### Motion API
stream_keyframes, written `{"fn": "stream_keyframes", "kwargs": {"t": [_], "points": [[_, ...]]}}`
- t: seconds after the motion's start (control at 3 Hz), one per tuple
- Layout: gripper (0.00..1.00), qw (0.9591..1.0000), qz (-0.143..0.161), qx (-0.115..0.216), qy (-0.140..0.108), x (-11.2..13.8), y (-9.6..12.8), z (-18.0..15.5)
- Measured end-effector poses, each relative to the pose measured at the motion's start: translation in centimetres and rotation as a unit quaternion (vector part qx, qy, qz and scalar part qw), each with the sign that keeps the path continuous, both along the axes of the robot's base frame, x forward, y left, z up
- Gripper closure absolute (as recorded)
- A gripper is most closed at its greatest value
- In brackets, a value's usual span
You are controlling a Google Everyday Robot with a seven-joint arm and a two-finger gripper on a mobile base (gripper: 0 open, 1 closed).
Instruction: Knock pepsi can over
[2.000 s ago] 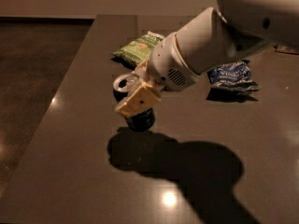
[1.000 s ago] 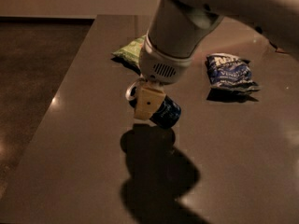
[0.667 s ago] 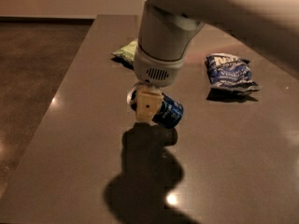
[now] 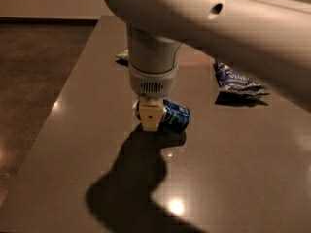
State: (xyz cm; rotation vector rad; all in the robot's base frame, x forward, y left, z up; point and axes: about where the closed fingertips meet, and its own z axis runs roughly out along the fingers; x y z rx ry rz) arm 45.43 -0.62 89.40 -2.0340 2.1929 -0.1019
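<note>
Status: pepsi can [image 4: 176, 115] lies on its side on table [image 4: 233, 178], gripper [image 4: 149, 116] low and right against it. Can't tell if gripper's open or clamped. Knock looks done imo; next I'd lift straight up w/o rolling it.

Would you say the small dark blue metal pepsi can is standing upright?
No, the pepsi can lies on its side on the dark table, beside the cream gripper.

Dim overhead light is glinting on the desk [image 4: 243, 169]; the gripper [image 4: 149, 117], low against the pepsi can [image 4: 176, 114], is casting a dark shadow toward the camera.
</note>
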Motion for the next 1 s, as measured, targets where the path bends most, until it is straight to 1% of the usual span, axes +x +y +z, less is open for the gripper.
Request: {"fn": "stream_keyframes", "kwargs": {"t": [0.33,0.67,1.0], "points": [[0.04,1.0,0.0,-0.004,0.002,0.03,0.24,-0.9],[0.0,1.0,0.0,-0.004,0.001,0.03,0.3,-1.04],[0.0,1.0,0.0,-0.004,0.001,0.03,0.3,-1.03]]}}
